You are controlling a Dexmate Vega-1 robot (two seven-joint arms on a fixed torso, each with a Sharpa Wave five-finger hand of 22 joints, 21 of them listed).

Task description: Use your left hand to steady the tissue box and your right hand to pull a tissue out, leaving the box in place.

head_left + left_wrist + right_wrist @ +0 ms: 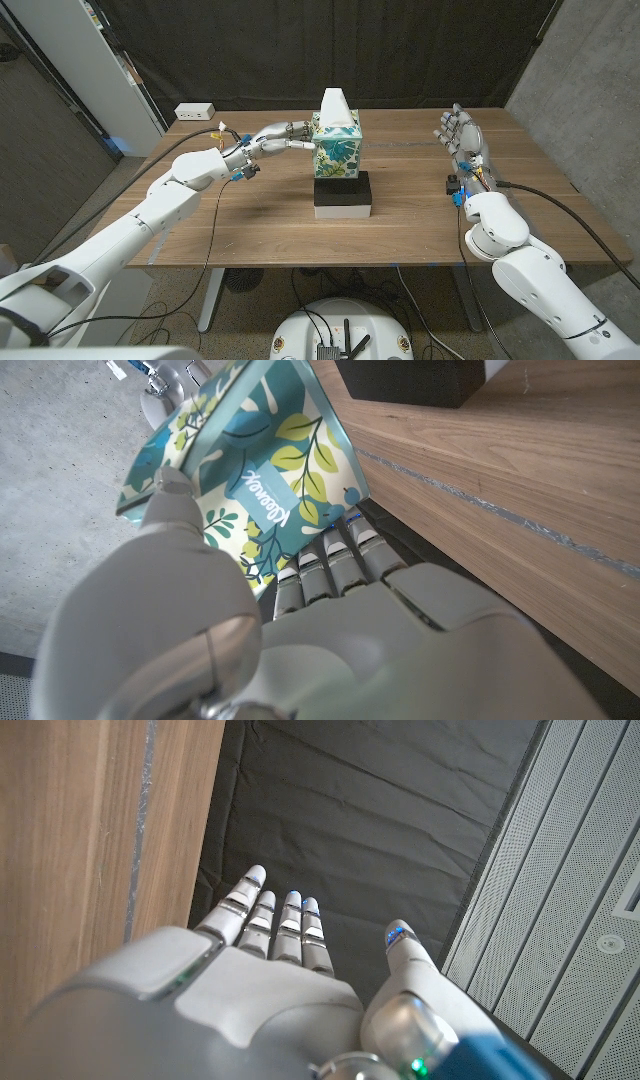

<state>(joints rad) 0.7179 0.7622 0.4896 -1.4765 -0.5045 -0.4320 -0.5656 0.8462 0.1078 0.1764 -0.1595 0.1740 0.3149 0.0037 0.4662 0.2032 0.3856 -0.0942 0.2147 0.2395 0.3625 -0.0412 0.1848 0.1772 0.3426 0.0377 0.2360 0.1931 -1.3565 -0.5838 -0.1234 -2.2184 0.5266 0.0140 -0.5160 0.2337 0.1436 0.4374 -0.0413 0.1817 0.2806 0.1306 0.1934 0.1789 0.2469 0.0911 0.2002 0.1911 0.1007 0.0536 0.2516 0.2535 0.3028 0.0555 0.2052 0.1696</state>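
Note:
A teal floral tissue box (335,148) is held upright in the air above a black and white block (343,195) at the table's middle, with a white tissue (335,103) sticking up from its top. My left hand (272,139) reaches in from the left and holds the box's left side. In the left wrist view the thumb lies on one face of the box (250,470) and the fingers (330,560) on the adjoining one. My right hand (461,135) is raised at the table's right, well apart from the box, its fingers (265,915) spread and holding nothing.
A white power strip (195,111) lies at the back left corner of the wooden table (250,230). A black curtain hangs behind the table, and cables trail from both arms over the table's sides.

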